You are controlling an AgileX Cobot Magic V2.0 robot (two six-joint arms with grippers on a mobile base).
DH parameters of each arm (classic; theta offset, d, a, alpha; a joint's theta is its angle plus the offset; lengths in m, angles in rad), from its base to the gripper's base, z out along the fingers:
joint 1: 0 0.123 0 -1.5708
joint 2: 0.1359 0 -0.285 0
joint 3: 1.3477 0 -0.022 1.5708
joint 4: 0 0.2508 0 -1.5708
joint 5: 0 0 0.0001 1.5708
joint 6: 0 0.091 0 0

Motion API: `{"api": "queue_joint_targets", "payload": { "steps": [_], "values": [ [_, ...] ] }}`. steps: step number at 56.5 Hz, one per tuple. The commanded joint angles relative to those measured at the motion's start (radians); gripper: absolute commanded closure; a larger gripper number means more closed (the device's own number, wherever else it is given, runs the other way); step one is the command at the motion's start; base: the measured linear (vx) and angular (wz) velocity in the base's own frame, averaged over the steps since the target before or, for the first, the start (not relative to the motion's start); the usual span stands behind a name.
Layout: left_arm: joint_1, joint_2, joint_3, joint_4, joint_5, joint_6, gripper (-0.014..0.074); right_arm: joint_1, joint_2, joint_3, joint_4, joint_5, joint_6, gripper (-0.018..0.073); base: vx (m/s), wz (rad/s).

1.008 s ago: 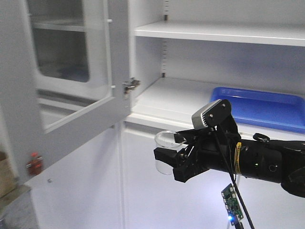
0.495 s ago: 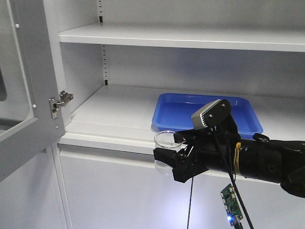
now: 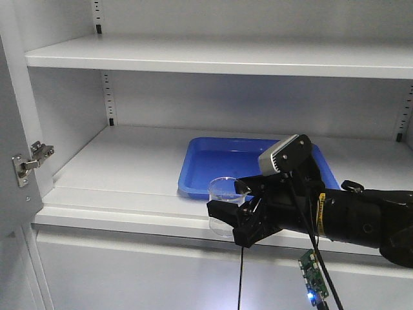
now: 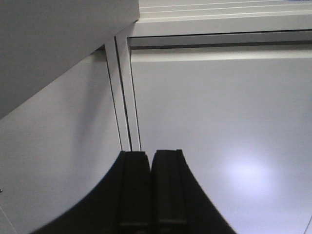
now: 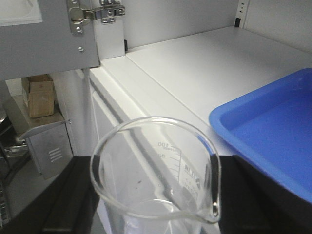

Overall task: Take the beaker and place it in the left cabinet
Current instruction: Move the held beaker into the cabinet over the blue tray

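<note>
Beaker (image 3: 224, 205): upright clear glass, held in the air just in front of the tray's (image 3: 239, 161) front-left corner; outside the cabinet (image 3: 129, 58), not yet on any shelf
Right gripper (image 3: 230, 210): clamped on the beaker's sides; rim and spout stand free above the fingers
Left gripper (image 4: 151, 163): fingers pressed together on nothing; faces a lower door panel, well below the tray
Shelf (image 3: 116, 171): bare to the left of the tray; its front lip lies between beaker and tray
Risk at the lip: the beaker's base seems to hang lower than the lip; a straight push toward the tray would likely knock glass against it; a lift first looks necessary
Risk at the tray: a set-down half on the tray's raised rim would leave the beaker tilted; it could topple once released
Risk in the grip: smooth glass held by its sides; a jolt could let it slide or twist
Risk at the door (image 3: 11, 187): open, far left of the tray; contact looks unlikely
</note>
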Motion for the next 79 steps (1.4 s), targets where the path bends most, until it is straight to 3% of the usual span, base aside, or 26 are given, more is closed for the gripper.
{"api": "queue_joint_targets", "payload": {
  "steps": [1,54,65,71,79],
  "values": [
    [-0.007,-0.018,-0.009,-0.002,-0.083,-0.003,0.0593,-0.004,-0.039,-0.030,0.046,-0.016,-0.003,0.0340,0.14,-0.05],
    [-0.007,-0.018,-0.009,-0.002,-0.083,-0.003,0.0593,-0.004,-0.039,-0.030,0.048,-0.011,-0.003,0.0340,0.04,-0.02],
    [-0.007,-0.018,-0.009,-0.002,-0.083,-0.003,0.0593,-0.004,-0.039,-0.030,0.153,0.190,-0.018,0.0340,0.00,0.00],
    [-0.007,-0.018,-0.009,-0.002,-0.083,-0.003,0.0593,-0.004,-0.039,-0.030,0.190,0.323,-0.098,0.0340,0.00,0.00],
    [-0.007,-0.018,-0.009,-0.002,-0.083,-0.003,0.0593,-0.006,-0.027,-0.046,0.188,0.392,-0.190,0.0340,0.00,0.00]
  ]
}}
